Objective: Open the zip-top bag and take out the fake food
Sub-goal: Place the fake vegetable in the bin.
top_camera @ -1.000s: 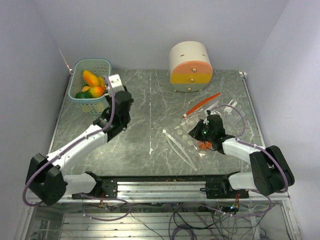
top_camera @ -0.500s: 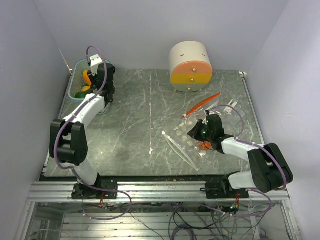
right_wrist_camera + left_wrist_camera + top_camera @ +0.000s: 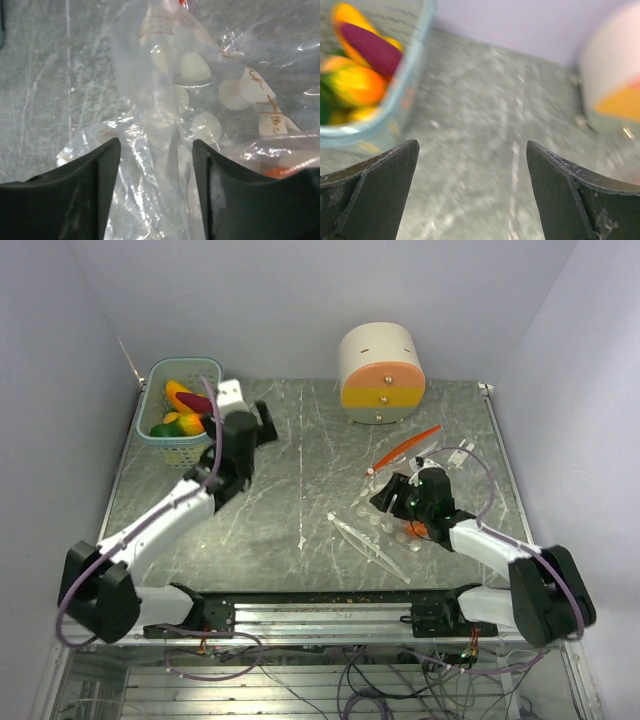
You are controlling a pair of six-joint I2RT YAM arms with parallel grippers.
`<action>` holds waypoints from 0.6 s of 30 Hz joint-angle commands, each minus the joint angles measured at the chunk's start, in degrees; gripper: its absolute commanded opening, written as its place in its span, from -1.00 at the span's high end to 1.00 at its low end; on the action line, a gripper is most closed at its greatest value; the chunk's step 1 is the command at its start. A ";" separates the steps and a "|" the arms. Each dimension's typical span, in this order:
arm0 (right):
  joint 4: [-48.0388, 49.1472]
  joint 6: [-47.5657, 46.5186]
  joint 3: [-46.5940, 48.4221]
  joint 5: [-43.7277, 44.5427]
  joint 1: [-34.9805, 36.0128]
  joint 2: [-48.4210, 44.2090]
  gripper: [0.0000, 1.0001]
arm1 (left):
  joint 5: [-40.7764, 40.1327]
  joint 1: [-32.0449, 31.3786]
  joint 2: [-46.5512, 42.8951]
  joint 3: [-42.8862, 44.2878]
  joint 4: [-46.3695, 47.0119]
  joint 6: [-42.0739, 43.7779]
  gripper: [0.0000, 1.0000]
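Crinkled zip-top bag (image 3: 200, 75) film half hid orange fake food (image 3: 280, 172); left end effector (image 3: 472, 145) and right end effector (image 3: 156, 142) both stood apart.

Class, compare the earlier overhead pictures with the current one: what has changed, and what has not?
The left gripper swung over the basket, released a dark red piece into it, and drew back beside it, jaws open. The right gripper loosened on the zip-top bag, which shifted slightly. The round container stayed put.
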 commanded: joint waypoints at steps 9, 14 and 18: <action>-22.33 -0.32 0.90 18.22 -0.64 -25.30 -0.47 | -3.45 -34.46 -10.47 -24.75 8.72 -16.69 -0.84; -28.39 3.84 -1.15 27.60 -0.80 -30.14 -0.28 | -9.96 -48.94 -7.21 -26.20 7.87 -22.70 -0.77; -28.41 6.79 -5.20 31.13 -0.85 -31.83 -0.09 | -12.78 -56.97 -3.87 -27.44 9.05 -27.11 -0.67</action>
